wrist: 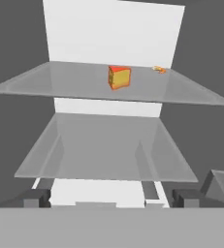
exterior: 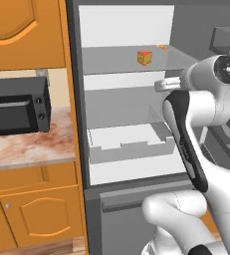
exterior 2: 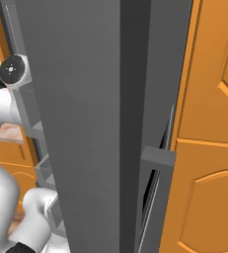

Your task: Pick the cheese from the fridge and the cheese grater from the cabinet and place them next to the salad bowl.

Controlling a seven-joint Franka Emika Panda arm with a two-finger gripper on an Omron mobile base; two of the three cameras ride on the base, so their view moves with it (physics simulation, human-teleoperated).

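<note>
Fridge (exterior: 81, 124) stands open, white interior and flat shelves exposed. Cheese (wrist: 119, 77) sits on the upper shelf (wrist: 60, 85), well ahead of the fingers (wrist: 111, 197) and above their level, roughly centred between them. A smaller orange item (wrist: 158, 69) lies farther back on the same shelf, up and to the right of the fingers. Fingers are spread wide apart and hold nothing; both tips sit low, apart from any shelf. White drawer (exterior: 129, 142) lies below the lower shelf. Microwave (exterior: 17, 105) rests on the counter (exterior: 32, 147), left of the fridge.
</note>
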